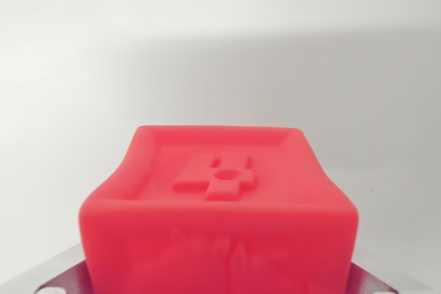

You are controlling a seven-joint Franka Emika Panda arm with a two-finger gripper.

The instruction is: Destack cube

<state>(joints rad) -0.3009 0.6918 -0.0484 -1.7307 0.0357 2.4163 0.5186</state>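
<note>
One red cube (219, 211) fills the lower middle of the wrist view, very close to the camera. Its upper face has a raised rim and an embossed figure like a 4 with a round dimple in it. The near face looks mottled and slightly blurred. At both bottom corners, ridged grey metal parts of the tool (220, 284) show, one on the wrist view's left and one on the wrist view's right, each right against the cube's lower sides. The cube sits between them, and the tool appears pinched on it. Behind lies a plain pale worktop (220, 46), with a soft shadow band across it.
</note>
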